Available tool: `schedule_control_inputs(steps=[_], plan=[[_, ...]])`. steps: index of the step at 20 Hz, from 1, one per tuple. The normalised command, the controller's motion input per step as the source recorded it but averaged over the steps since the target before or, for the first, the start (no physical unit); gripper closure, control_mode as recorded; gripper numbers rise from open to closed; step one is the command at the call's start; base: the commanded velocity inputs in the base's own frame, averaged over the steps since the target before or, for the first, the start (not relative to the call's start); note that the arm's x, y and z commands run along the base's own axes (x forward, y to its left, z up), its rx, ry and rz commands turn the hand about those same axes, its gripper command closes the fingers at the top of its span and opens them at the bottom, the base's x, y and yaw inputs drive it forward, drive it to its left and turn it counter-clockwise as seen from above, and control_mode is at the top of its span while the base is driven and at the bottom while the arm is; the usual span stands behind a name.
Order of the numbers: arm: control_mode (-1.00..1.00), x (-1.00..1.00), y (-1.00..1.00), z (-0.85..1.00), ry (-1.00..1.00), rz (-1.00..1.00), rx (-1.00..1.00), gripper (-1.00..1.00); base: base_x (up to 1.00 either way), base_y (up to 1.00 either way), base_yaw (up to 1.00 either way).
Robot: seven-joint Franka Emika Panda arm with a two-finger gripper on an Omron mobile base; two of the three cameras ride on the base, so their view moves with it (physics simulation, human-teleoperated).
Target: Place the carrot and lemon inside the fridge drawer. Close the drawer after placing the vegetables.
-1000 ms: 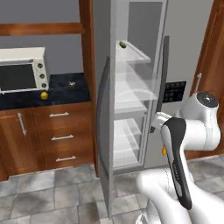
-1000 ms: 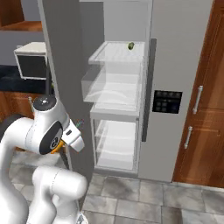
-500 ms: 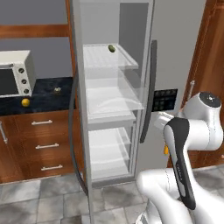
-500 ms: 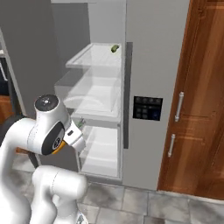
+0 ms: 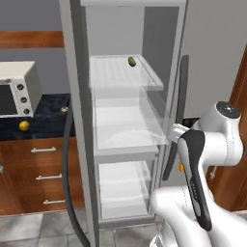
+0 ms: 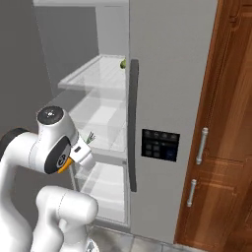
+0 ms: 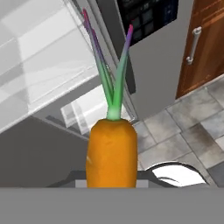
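Observation:
My gripper (image 7: 111, 178) is shut on the carrot (image 7: 111, 153), an orange root whose green leafy top points away from the hand. In the right base view the gripper (image 6: 81, 153) holds the carrot (image 6: 64, 166) in front of the open fridge, level with the fridge drawer (image 6: 101, 115). That drawer (image 5: 126, 144) is see-through and stands pulled out under the ribbed shelf. The lemon (image 5: 23, 125) lies on the dark counter to the left, beside the toaster oven (image 5: 14, 89), far from the gripper.
A small olive-green fruit (image 5: 131, 61) lies on the upper fridge shelf. The open fridge door (image 5: 75, 120) stands edge-on between counter and fridge. Brown wooden drawers (image 5: 43, 176) sit under the counter. The closed fridge door with its control panel (image 6: 160, 145) and a wooden cabinet (image 6: 221, 147) are at the right.
The base has driven sideways and closer, so the fridge fills more of both base views and the counter has slid left. The carrot stays in my shut gripper.

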Motion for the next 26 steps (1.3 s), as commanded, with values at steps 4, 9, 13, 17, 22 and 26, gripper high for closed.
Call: schedule_control_inputs(steps=[4, 9, 13, 17, 22, 26], plan=[[1.0, 0.0, 0.0, 0.0, 0.0, 0.0, 0.0, 1.0, 0.31, -0.44, 0.22], [1.0, 0.0, 0.0, 0.0, 0.0, 0.0, 0.0, 1.0, 0.46, -0.02, 0.2], [1.0, 0.0, 0.0, 0.0, 0.0, 0.0, 0.0, 1.0, 0.43, -0.01, 0.16], [1.0, 0.0, 0.0, 0.0, 0.0, 0.0, 0.0, 1.0, 0.33, -0.02, 0.13], [1.0, 0.0, 0.0, 0.0, 0.0, 0.0, 0.0, 1.0, 0.05, -0.01, 0.07], [-1.0, 0.09, 0.02, 0.83, -0.16, 0.0, 0.01, 1.0, 0.0, 0.0, 0.0]])
